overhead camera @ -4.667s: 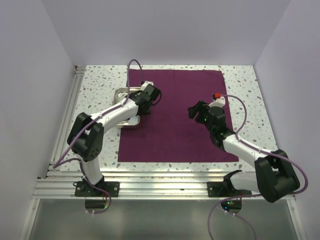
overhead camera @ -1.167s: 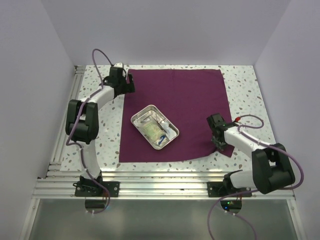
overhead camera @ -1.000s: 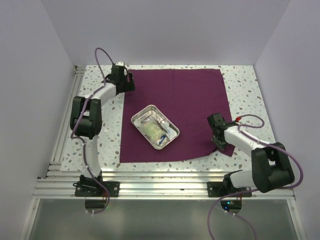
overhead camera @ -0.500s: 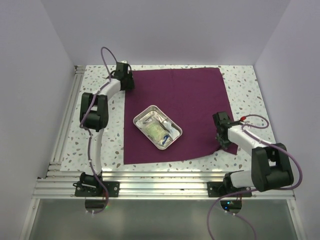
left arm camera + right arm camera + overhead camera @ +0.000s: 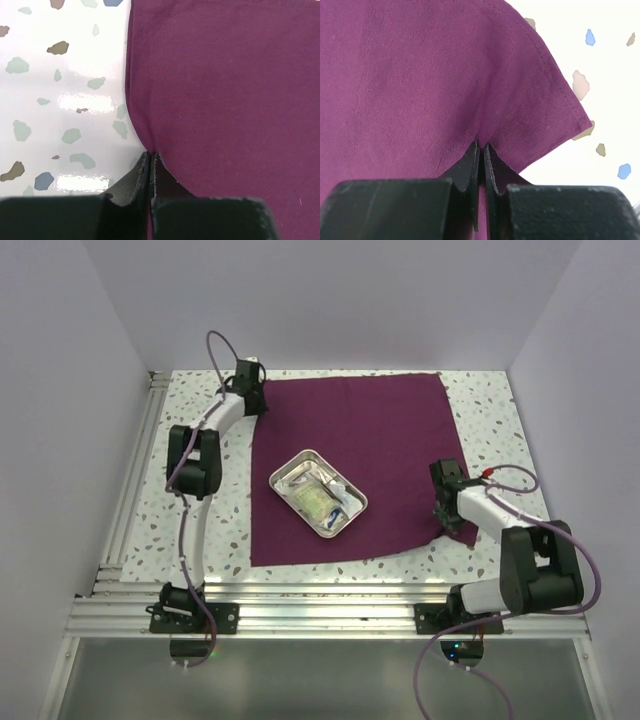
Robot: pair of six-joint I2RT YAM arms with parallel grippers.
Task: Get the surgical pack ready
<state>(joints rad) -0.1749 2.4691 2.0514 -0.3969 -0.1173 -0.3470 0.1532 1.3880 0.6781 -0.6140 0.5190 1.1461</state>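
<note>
Illumination is bright, even and diffuse, coming from above. The top view is sharp throughout, with only faint, soft shadows beside the arms. The steel tray [image 5: 288, 470] shows small specular highlights. In the left wrist view the glossy table [image 5: 65, 135] carries two oblong glare patches. In both wrist views the maroon cloth [image 5: 410, 75] is in focus, while the black fingers [image 5: 131, 184] at the near edge appear dark and slightly soft.

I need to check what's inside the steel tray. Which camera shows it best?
The top external view: the steel tray lies whole and unobstructed on the purple cloth, small packets inside. The wrist views show none of it, only cloth pinched in the left gripper and right gripper, beside speckled table.
</note>
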